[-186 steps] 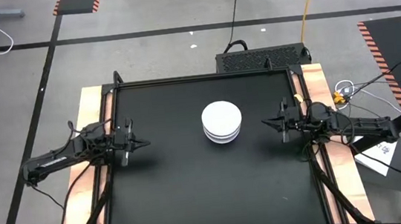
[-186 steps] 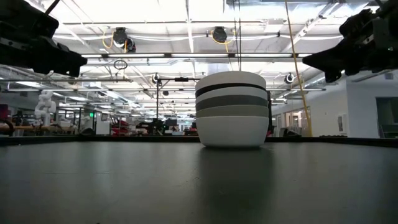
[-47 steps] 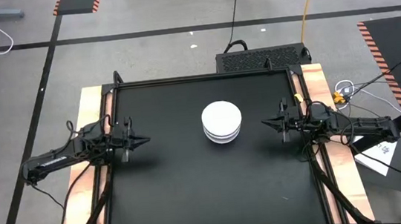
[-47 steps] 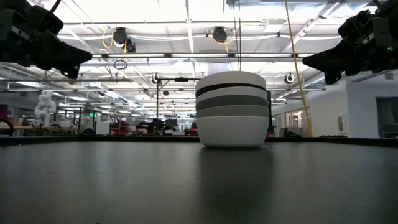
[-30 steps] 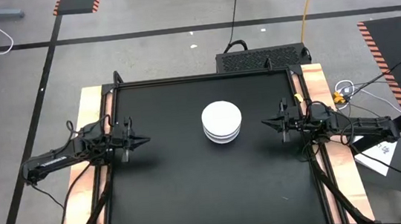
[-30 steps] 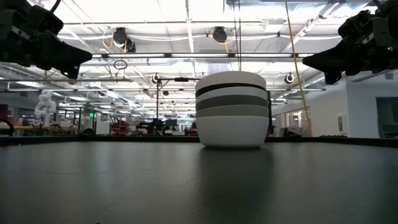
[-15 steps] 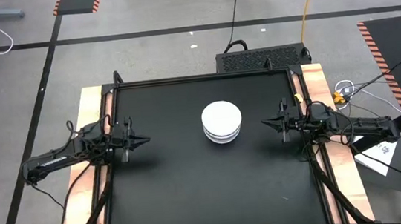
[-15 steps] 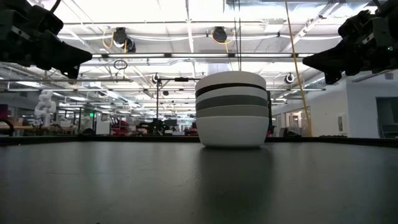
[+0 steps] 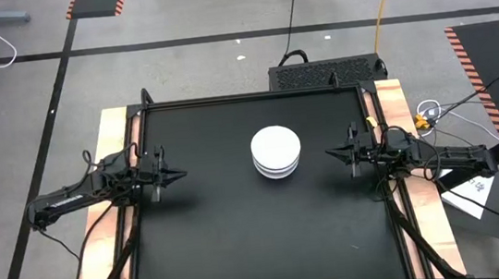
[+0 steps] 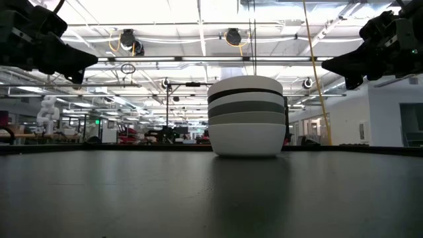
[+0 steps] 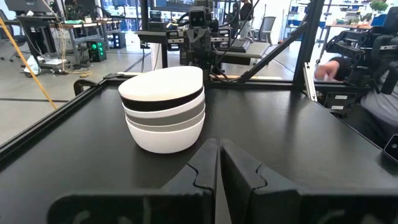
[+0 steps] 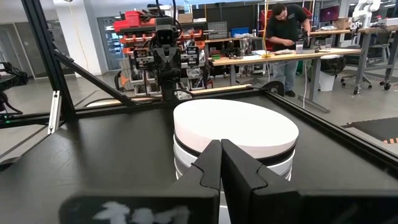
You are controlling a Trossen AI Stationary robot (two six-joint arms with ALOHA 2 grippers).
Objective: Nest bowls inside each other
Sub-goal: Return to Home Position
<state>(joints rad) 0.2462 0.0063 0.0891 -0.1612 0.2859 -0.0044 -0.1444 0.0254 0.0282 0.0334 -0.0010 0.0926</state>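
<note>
Left tool (image 9: 181,175) over black table (image 9: 242,242), workshop (image 10: 132,125) beyond

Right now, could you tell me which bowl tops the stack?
The top white bowl, nested directly in the black bowl; the bottom white bowl carries the whole stack.

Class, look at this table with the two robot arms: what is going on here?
Nothing is being handled right now. The bowls sit nested in one stack near the middle of the black table, a white one on top, black and grey bands below it, white at the bottom. The left hand and the right hand are both shut and empty, held above the table on either side of the stack, well apart from it.
</note>
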